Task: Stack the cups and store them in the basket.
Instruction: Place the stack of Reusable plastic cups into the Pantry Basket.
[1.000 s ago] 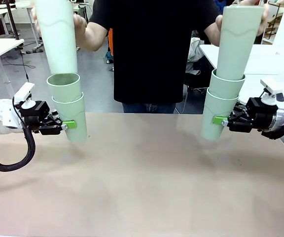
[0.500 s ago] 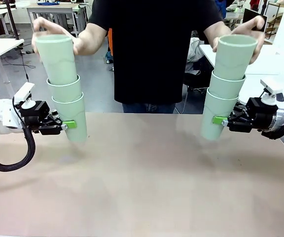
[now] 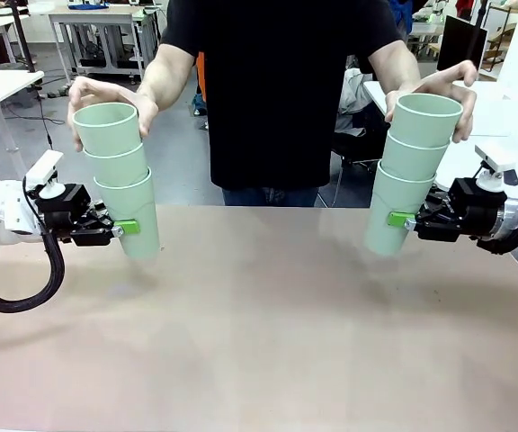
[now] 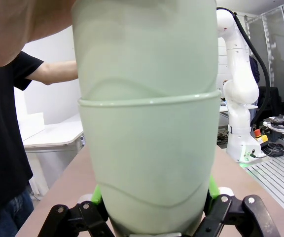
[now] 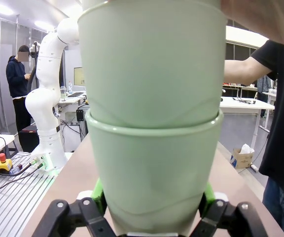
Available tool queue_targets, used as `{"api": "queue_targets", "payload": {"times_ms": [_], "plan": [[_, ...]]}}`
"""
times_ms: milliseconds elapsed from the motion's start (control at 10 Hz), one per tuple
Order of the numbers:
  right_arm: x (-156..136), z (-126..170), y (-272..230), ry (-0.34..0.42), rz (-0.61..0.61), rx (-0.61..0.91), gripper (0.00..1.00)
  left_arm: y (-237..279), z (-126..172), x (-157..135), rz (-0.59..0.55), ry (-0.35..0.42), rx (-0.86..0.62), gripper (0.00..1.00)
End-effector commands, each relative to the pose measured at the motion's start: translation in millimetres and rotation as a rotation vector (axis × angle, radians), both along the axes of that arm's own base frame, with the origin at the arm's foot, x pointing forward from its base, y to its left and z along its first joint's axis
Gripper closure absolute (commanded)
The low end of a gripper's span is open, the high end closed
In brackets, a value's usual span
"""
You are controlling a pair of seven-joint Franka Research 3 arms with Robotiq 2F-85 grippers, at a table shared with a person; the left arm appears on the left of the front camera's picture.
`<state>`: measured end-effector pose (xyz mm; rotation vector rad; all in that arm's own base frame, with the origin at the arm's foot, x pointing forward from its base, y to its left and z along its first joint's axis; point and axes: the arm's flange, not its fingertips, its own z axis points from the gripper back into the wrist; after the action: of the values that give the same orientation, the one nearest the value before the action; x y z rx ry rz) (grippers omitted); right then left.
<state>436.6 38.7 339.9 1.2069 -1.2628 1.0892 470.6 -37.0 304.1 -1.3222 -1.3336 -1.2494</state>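
- The left gripper (image 3: 129, 228) is clamped on the bottom cup of the left stack (image 3: 122, 184), its green pads (image 4: 96, 195) pressed against opposite sides of the cup wall.
- This stack is three nested tumblers of pale mint-green plastic, smooth and slightly glossy. Each is tall and tapered, with a round open mouth and a thin rolled rim.
- It hangs above the tabletop (image 3: 259, 333) near the far left corner and leans with its top toward the left edge.
- The right gripper (image 3: 399, 219) grips the bottom cup of the right stack (image 3: 407, 175) in the same way, one pad on each side.
- The right stack is also three nested cups of the same mint plastic. It is held above the far right corner, with its top tilted toward the right edge.
- In the wrist views a faint wavy ridge runs around each cup wall, and the upper cup's rim sits as a clean ring.
- The person's hand on the left (image 3: 106, 94) cups the rim of the left stack's top cup with its fingers spread.
- The person's hand on the right (image 3: 446, 85) wraps behind the right stack's top cup.
- The tabletop is a flat, matte beige-brown sheet.
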Motion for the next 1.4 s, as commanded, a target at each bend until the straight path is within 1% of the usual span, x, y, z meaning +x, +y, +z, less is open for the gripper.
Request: {"api": "queue_targets", "payload": {"times_ms": [0,1300], "plan": [[-0.5,3.4,0.3,-0.007,0.005,-0.005,0.14,-0.8,4.0,-1.5,-0.003,-0.008,-0.004,0.15],[-0.5,3.4,0.3,-0.007,0.005,-0.005,0.14,-0.8,4.0,-1.5,-0.003,-0.008,-0.004,0.15]]}}
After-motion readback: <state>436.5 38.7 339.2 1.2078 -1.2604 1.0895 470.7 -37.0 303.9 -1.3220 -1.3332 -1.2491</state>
